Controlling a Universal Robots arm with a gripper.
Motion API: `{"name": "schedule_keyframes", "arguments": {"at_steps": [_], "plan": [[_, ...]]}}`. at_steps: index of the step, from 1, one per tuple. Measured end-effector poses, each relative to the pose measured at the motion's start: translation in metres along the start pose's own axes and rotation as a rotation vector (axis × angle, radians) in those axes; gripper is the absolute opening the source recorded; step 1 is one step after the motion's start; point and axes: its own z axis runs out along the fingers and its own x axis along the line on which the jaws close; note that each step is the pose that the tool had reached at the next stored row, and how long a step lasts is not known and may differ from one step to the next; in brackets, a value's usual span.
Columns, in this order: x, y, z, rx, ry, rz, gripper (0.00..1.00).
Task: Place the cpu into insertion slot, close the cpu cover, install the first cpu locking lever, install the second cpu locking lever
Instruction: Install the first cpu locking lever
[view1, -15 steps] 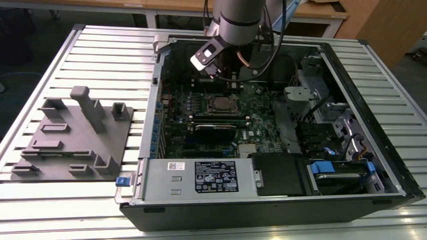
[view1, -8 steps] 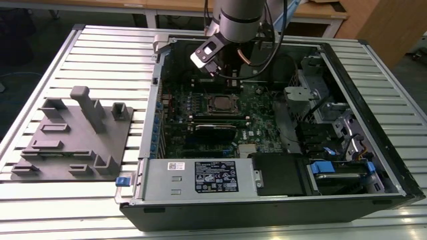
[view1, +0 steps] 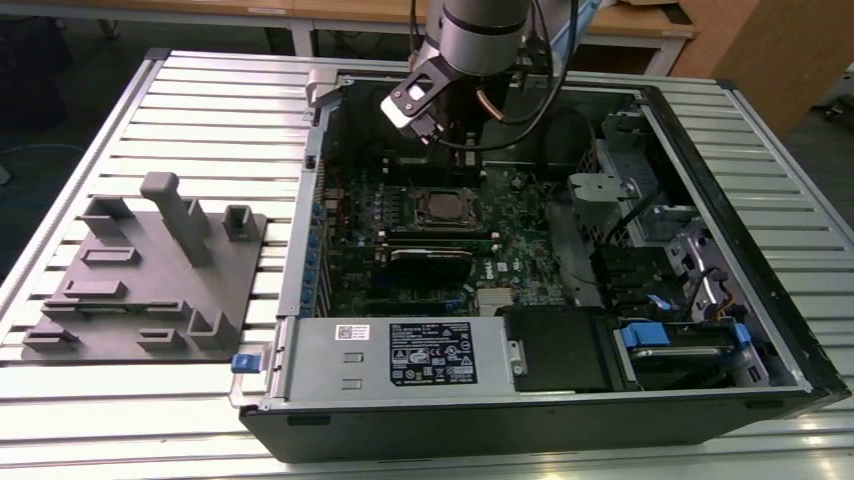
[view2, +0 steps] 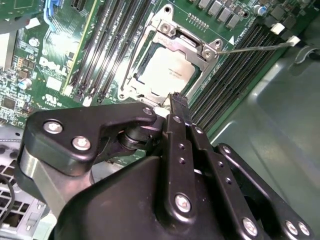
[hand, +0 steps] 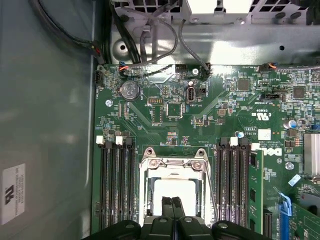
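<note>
We see a slatted metal table (view1: 200, 100) carrying an open computer case (view1: 534, 425) that lies on its side. On the table at the exterior view's left, apart from the case, rests a grey moulded fixture tray (view1: 147, 270). Inside the case, along its near wall, sits the power supply box (view1: 400, 355). It wears a black-and-white printed label (view1: 430, 352) and a smaller white sticker (view1: 350, 331) just beside it. The robot arm (view1: 474, 40) reaches down into the far half of the case, above the green motherboard (view1: 521, 250). The board carries white printed lettering in several places, and in the first wrist view a white printed label (hand: 13, 192) is stuck to the grey case wall.

Black memory slots (hand: 116, 185) flank the socket on both sides. The cpu cover (view2: 172, 32), a bright silver frame with an open window, lies down flat over the socket. The cpu (view2: 167, 70) is seated inside the socket. Its pale, dull silver top shows through the window, with faint print on it that we cannot make out. From one corner of the socket a thin wire lever (view2: 255, 48) juts out across the neighbouring memory slots.

The gripper (view2: 178, 100) hangs just above the socket's edge. Its two black fingertips (hand: 168, 205) are pressed together with nothing between them. A round coin battery (hand: 130, 90) sits on the board well away from the socket.
</note>
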Motion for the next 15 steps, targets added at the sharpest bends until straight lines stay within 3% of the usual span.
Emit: {"name": "schedule_keyframes", "arguments": {"at_steps": [10, 15], "plan": [[0.0009, 0.0002, -0.0153, 0.0, 0.0001, 0.0, 0.11], [0.001, 0.0003, -0.0167, -0.0002, 0.0003, 0.0, 0.11]]}}
